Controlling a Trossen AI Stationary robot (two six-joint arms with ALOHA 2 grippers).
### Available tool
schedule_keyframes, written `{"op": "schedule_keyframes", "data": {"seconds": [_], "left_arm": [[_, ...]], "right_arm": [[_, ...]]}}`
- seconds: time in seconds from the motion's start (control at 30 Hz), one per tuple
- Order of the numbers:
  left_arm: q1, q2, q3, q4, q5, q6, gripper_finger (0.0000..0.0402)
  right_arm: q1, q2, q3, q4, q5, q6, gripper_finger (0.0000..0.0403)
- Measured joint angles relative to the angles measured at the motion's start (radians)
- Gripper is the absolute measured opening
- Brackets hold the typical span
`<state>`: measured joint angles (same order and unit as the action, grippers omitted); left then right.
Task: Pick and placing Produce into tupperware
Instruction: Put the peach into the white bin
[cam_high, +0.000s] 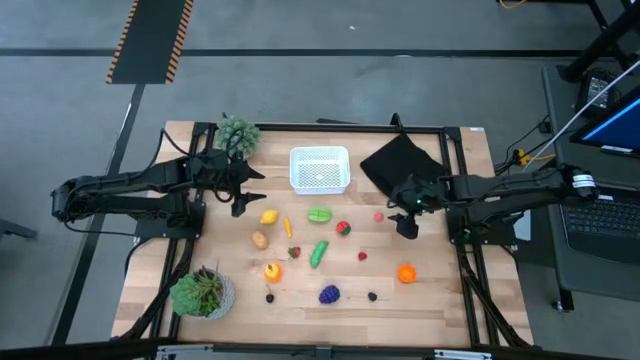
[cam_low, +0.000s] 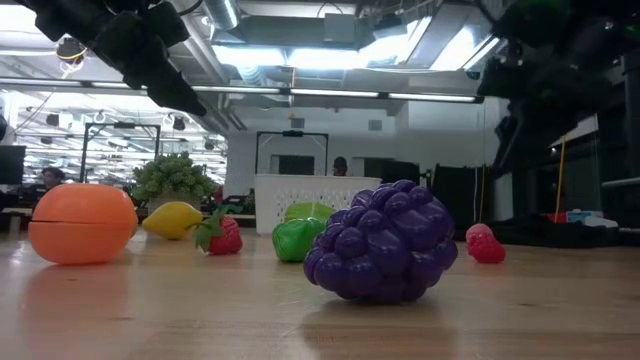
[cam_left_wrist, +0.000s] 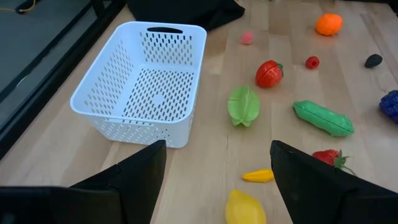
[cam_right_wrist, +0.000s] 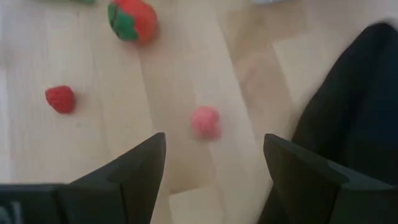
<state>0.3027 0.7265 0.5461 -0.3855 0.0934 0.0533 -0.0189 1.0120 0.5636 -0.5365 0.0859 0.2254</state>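
Observation:
The white perforated tub (cam_high: 319, 168) stands empty at the table's far middle, its inside bare in the left wrist view (cam_left_wrist: 143, 81). Toy produce lies scattered on the wood nearer than it: a yellow lemon (cam_high: 269, 216), a green piece (cam_high: 319, 214), a red tomato (cam_high: 343, 228), a small pink piece (cam_high: 379, 215), a green pod (cam_high: 318, 253), an orange (cam_high: 406, 272) and purple grapes (cam_high: 329, 294). My left gripper (cam_high: 240, 205) hovers open left of the lemon (cam_left_wrist: 244, 207). My right gripper (cam_high: 407, 225) hovers open just right of the pink piece (cam_right_wrist: 205, 121).
A black folded cloth (cam_high: 400, 162) lies right of the tub, under my right arm. One potted plant (cam_high: 238, 135) stands at the far left, another (cam_high: 203, 292) at the near left corner. Two small dark pieces (cam_high: 270, 297) (cam_high: 372, 296) lie near the front edge.

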Motion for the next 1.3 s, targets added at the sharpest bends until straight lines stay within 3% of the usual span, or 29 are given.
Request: {"op": "schedule_keyframes", "data": {"seconds": [0.33,0.53,0.83,1.3], "left_arm": [[-0.001,0.007,-0.004,-0.012,0.000,0.000,0.0279],[-0.003,0.008,-0.101,0.057,0.000,-0.023,0.0279],[-0.003,0.008,-0.187,0.147,0.000,-0.028,0.0279],[-0.003,0.007,-0.195,0.156,0.000,-0.028,0.0279]], "right_arm": [[0.000,0.164,0.000,0.051,-0.009,0.003,0.0273],[0.000,0.251,-0.001,0.117,-0.009,-0.005,0.0273],[0.000,0.350,-0.001,0.198,-0.010,-0.020,0.0273],[0.000,0.450,0.001,0.263,-0.008,-0.019,0.0273]]}}
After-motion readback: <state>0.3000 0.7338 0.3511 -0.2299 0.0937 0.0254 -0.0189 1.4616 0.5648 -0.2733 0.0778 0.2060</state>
